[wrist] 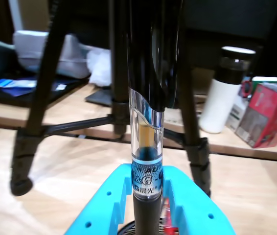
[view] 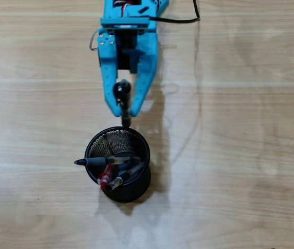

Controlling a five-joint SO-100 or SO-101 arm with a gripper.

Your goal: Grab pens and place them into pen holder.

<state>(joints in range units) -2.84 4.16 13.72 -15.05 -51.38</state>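
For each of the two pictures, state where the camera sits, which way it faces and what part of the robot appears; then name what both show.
Overhead view: above the table, looking straight down at the pen holder; blue arm and gripper enter from the top.
Wrist view: on the gripper, looking level across the table at tripod legs; blue fingers show.
Shared: the gripped pen.

Likely a home or office workroom. Light wood-grain tabletop. Wrist view: black tripod legs on the tabletop; white bottle with dark cap, red box, blue-covered papers on a low shelf behind.
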